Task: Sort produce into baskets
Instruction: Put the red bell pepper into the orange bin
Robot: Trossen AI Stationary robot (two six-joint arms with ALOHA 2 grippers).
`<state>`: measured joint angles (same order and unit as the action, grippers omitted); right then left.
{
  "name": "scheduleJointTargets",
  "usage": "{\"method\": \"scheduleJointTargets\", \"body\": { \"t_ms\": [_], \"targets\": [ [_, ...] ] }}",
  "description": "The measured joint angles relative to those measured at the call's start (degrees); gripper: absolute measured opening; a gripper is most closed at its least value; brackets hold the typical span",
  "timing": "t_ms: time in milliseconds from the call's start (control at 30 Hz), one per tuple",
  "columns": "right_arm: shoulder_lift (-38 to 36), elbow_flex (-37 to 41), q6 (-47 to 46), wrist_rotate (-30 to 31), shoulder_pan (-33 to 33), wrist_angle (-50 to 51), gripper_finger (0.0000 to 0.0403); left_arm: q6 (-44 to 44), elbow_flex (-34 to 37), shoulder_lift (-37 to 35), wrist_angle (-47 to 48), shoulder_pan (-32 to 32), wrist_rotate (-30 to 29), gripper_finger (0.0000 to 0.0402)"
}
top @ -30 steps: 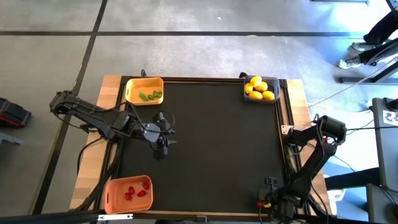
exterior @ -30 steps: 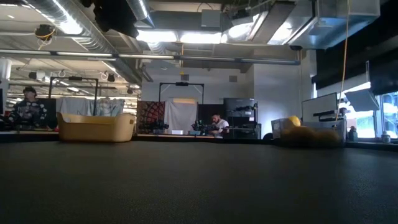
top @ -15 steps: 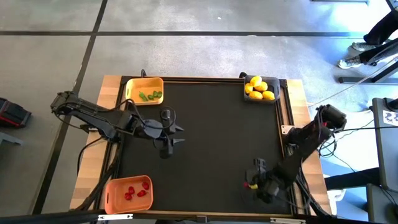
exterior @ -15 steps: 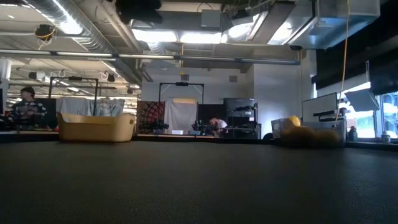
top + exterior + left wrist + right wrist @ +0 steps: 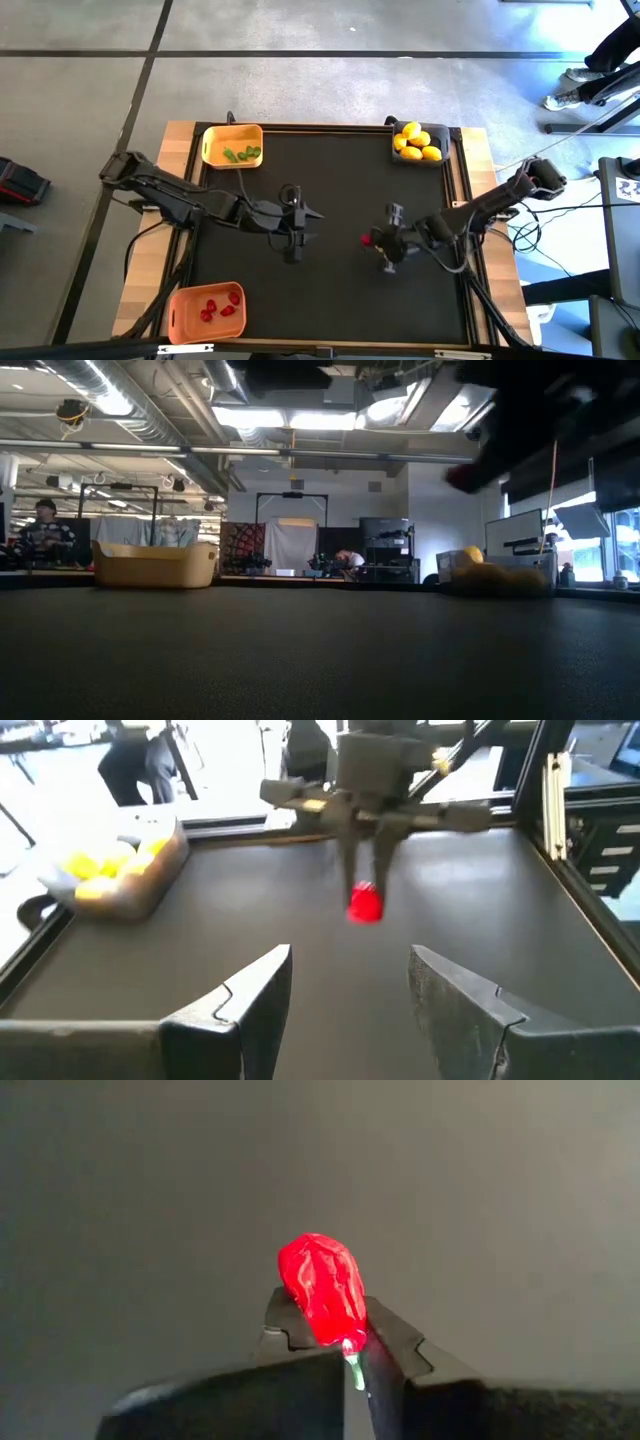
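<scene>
Right gripper (image 5: 376, 240) is pinching one red piece (image 5: 323, 1288), glossy and wrinkled with a green stem, above the black worktop (image 5: 340, 180) right of centre. Left gripper (image 5: 303, 224) is facing it from mid-worktop, fingers (image 5: 240, 1005) spread and holding nothing. Three baskets are sitting at the corners: yellow basket (image 5: 213, 135) is carrying about three green pieces (image 5: 242, 154), dark grey basket (image 5: 445, 145) about five lemons (image 5: 416, 141), orange basket (image 5: 185, 315) about four red pieces (image 5: 220, 305). Nothing is lying between the two grippers
</scene>
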<state>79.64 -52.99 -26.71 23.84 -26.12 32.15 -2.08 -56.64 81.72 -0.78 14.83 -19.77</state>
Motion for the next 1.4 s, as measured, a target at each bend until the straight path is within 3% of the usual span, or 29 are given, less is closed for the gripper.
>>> {"method": "scheduleJointTargets", "body": {
  "t_ms": [433, 933, 1067, 1400],
  "targets": [
    [0.0, 0.0, 15.0, 0.4, 8.3, -21.1, 0.0007, -2.9, 0.0, 10.3, -15.6, -1.9, 0.1, 0.0196],
    [0.1, 0.0, 18.3, 0.6, 8.2, -26.3, 0.0008, -4.0, 0.0, 12.7, -17.9, -2.6, 0.2, 0.0194],
    [0.1, 0.0, 18.3, 0.6, 8.2, -26.3, 0.0008, -3.3, 0.0, 12.7, -17.9, -2.6, 0.2, 0.0163],
    [0.1, 0.0, 18.3, 0.6, 8.2, -26.4, 0.0008, -0.4, 0.0, 12.7, -18.0, -2.6, 0.2, 0.0035]
  ]
}}
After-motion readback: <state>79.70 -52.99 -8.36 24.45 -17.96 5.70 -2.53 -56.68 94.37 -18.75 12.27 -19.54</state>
